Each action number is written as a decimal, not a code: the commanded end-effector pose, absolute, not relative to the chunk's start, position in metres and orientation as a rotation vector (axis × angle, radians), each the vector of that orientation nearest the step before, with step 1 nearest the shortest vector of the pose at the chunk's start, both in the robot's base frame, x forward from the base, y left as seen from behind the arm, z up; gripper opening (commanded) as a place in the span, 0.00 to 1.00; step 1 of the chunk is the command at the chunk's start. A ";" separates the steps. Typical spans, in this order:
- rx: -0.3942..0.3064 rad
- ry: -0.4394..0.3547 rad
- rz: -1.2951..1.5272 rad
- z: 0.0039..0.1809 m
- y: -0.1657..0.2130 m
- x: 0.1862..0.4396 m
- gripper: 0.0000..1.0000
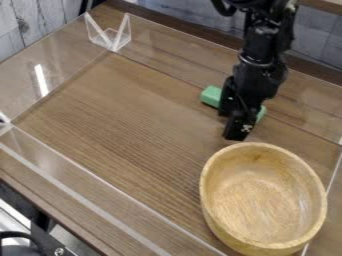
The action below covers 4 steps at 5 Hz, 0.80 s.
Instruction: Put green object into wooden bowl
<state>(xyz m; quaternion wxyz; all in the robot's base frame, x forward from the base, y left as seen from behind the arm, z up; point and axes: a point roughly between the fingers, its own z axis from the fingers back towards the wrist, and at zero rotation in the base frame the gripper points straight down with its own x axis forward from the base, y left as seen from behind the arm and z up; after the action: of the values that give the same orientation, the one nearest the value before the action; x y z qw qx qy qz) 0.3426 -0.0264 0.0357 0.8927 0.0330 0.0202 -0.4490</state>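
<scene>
The green object (211,96) lies on the wooden table; its left end and a bit of its right end show, the middle is hidden behind my arm. My black gripper (238,122) points down over its middle and close to the tabletop. Its jaws stand open, and I see nothing held between them. The wooden bowl (263,232), wide, shallow and light tan, sits empty at the front right, a short way in front of the gripper.
Clear acrylic walls (60,185) fence the table on the left, front and back. A small clear bracket (110,33) stands at the back left corner. Bare wood (120,110) stretches left of the gripper.
</scene>
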 end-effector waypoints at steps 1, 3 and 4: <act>0.126 -0.105 -0.996 0.066 -0.025 0.369 1.00; 0.138 -0.130 -1.029 0.057 -0.041 0.380 0.00; 0.133 -0.130 -0.987 0.050 -0.039 0.380 1.00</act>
<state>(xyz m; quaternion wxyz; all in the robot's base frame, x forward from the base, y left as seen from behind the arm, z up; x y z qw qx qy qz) 0.3554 -0.0375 0.0313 0.8791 0.0414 -0.0044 -0.4747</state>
